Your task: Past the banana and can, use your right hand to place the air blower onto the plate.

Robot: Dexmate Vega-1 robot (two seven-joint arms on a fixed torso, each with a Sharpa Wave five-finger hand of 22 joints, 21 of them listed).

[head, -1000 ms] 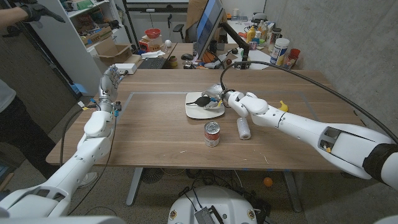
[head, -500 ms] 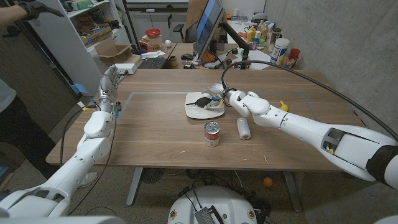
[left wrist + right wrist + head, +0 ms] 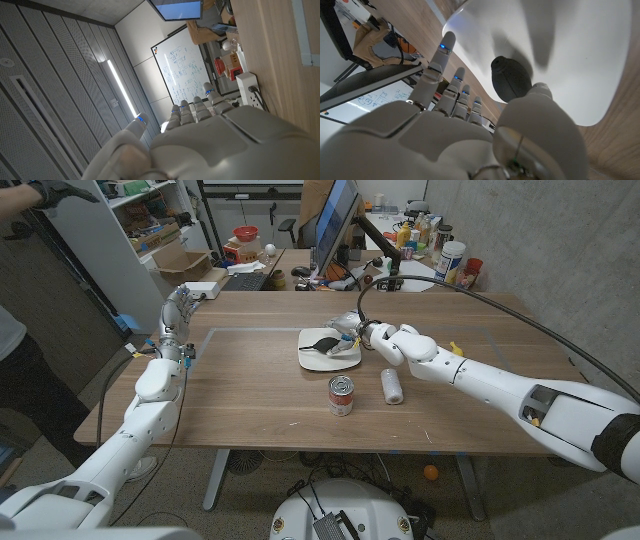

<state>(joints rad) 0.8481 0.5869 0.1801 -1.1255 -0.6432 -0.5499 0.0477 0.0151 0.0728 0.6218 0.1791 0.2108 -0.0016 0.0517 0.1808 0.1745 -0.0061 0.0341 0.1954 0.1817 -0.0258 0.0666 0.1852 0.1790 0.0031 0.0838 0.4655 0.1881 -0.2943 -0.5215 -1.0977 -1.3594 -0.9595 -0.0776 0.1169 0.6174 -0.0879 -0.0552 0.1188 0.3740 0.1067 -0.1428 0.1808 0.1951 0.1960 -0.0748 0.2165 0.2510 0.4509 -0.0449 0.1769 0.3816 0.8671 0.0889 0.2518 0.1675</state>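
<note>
The black air blower (image 3: 325,340) lies on the white plate (image 3: 322,361) at the table's middle, seen close up as a dark bulb (image 3: 512,82) on the plate (image 3: 590,60) in the right wrist view. My right hand (image 3: 362,332) hovers at the plate's right rim, fingers stretched out and apart (image 3: 445,135), thumb beside the blower, holding nothing. The red-labelled can (image 3: 341,395) stands in front of the plate. The banana (image 3: 455,350) lies behind my right forearm. My left hand (image 3: 176,308) is raised over the table's left edge, fingers straight (image 3: 210,140).
A white cylinder (image 3: 392,386) lies right of the can. A monitor (image 3: 335,220), keyboard and clutter stand behind the table's far edge. Bottles (image 3: 450,262) sit at the back right. A person stands at the picture's left edge (image 3: 20,330).
My right hand has opened wider and risen slightly from the blower, which stays on the plate. The left arm has barely moved.
</note>
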